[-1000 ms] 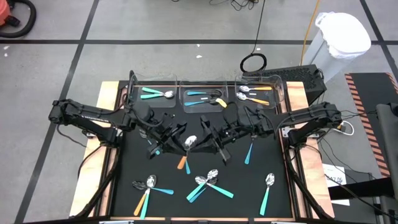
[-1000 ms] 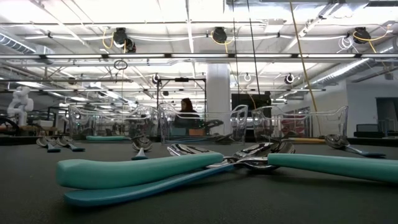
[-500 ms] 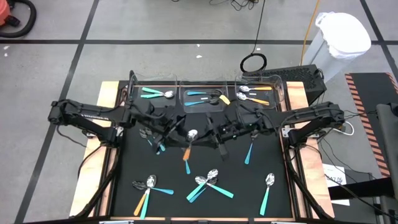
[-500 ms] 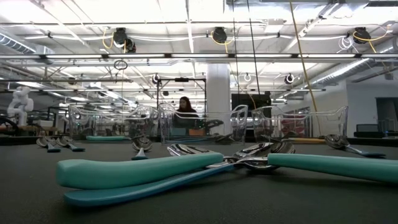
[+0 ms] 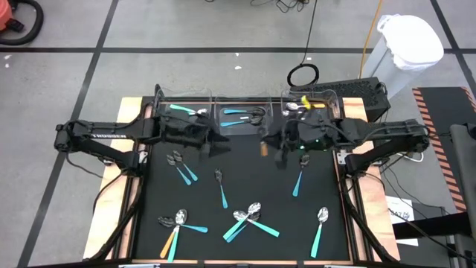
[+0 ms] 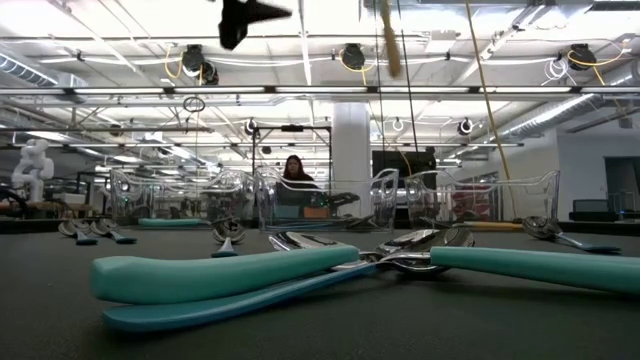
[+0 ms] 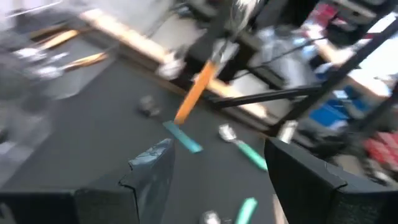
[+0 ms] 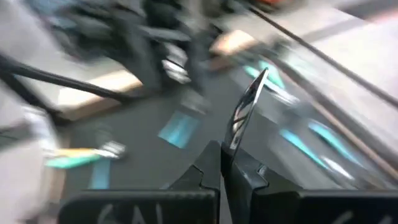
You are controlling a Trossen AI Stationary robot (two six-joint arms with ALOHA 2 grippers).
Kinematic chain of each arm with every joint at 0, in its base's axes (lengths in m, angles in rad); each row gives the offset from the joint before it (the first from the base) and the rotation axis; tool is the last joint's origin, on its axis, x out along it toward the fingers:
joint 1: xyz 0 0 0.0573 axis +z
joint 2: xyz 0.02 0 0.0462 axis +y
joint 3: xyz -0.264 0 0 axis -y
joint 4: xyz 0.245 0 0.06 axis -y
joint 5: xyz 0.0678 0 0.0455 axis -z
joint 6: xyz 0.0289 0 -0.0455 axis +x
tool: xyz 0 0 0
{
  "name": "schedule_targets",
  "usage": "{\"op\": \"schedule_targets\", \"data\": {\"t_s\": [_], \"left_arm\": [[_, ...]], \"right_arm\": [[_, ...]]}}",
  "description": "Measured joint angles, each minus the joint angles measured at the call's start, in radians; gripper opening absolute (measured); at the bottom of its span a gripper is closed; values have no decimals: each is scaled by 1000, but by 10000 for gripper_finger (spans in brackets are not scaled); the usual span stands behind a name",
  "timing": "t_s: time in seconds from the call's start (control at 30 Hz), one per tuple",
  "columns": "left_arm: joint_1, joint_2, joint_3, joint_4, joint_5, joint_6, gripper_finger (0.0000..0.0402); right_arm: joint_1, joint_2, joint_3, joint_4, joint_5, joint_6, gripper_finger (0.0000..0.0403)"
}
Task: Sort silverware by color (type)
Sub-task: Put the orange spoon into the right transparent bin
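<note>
The right gripper (image 5: 269, 143) hangs above the middle of the black bench (image 5: 327, 186), just in front of three clear plastic bins (image 5: 325, 95) along the far edge. Its fingers are pressed together, pinching a spoon with a shiny metal bowl and a thin orange plastic handle (image 7: 198, 88); in the right wrist view the bowl stands up from between the fingers, and in the left wrist view the handle hangs down from it, clear of the bench.

The left gripper (image 5: 217, 144) hovers a little to its left at a similar height, its fingers (image 7: 152, 171) spread wide and holding nothing, apart from the spoon.

The rest of the silverware lies scattered. A teal-handled spoon (image 5: 221, 189) rests on the bench below the two grippers, two more lie side by side (image 5: 181, 166) to the left, and another (image 5: 297, 181) to the right. Near the front edge sit a crossed cluster of teal and blue spoons (image 5: 251, 218), a group with one orange handle (image 5: 174, 227) at front left, and a single teal spoon (image 5: 320, 228) at front right. The bins hold teal, blue and orange-handled pieces respectively, from left to right
</note>
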Motion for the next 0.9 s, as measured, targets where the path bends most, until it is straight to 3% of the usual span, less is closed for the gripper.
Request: {"op": "schedule_targets", "data": {"t_s": [0.13,0.27,0.6,0.77,0.9], "left_arm": [[9,10,0,-14,-22,1,249],[9,16,0,-6,-56,9,249],[17,28,0,-46,-170,29,249],[16,27,0,-105,-216,28,249],[16,27,0,-127,-249,26,249]], "right_arm": [[-87,-27,0,-251,146,-43,0],[-227,-14,-11,-400,168,-176,0],[-551,70,-152,-331,151,-552,1],[-657,114,-197,-301,79,-607,11],[-701,144,-200,-294,74,-623,45]]}}
